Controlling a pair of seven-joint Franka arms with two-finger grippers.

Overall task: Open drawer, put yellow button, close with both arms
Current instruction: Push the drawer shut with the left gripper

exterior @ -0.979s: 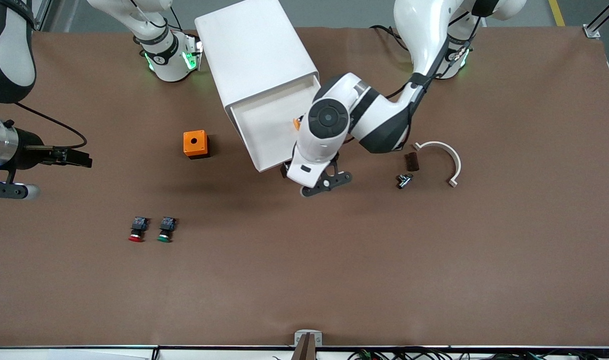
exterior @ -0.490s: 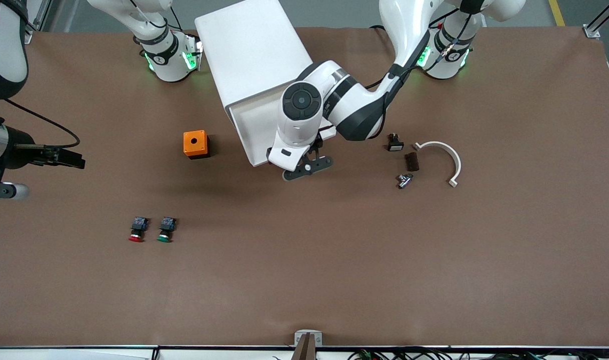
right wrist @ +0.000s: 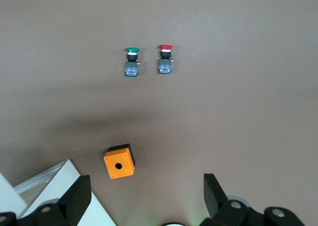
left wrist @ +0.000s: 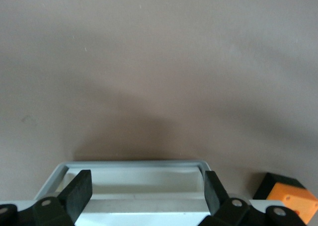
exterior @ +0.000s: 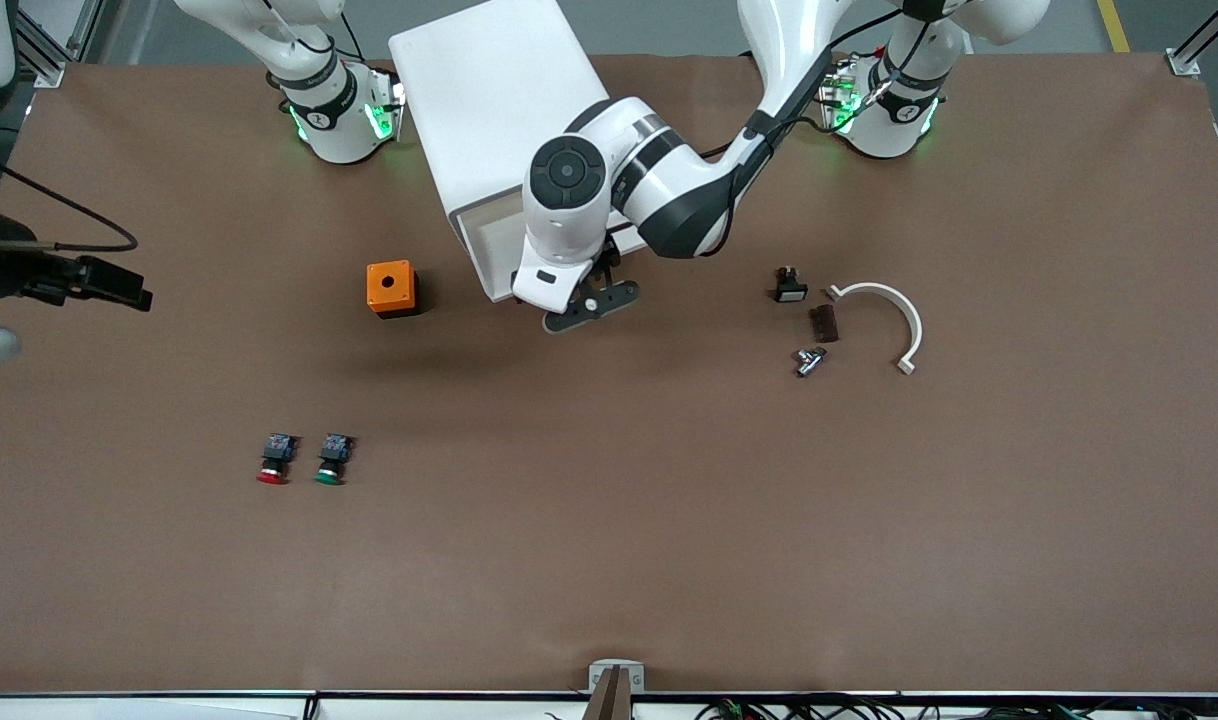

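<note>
The white cabinet [exterior: 499, 110] stands between the two arm bases. Its top drawer [exterior: 484, 245] sticks out a good way. My left gripper [exterior: 594, 290] is down at the drawer's front edge, and its hand covers most of the tray. In the left wrist view the left gripper [left wrist: 146, 191] is open and empty, with the drawer's front rim [left wrist: 134, 164] between its fingers. The yellow button is hidden. My right gripper [exterior: 119, 290] is open and empty over the table at the right arm's end; the right wrist view [right wrist: 144, 193] shows this.
An orange box with a hole [exterior: 391, 288] sits beside the drawer front. Red-capped [exterior: 272, 462] and green-capped [exterior: 331, 462] switches lie nearer the front camera. A white curved piece [exterior: 902, 302] and small dark parts [exterior: 822, 322] lie toward the left arm's end.
The left gripper has moved toward the cabinet and the drawer has slid part of the way in. The right gripper has drawn back toward the table's end.
</note>
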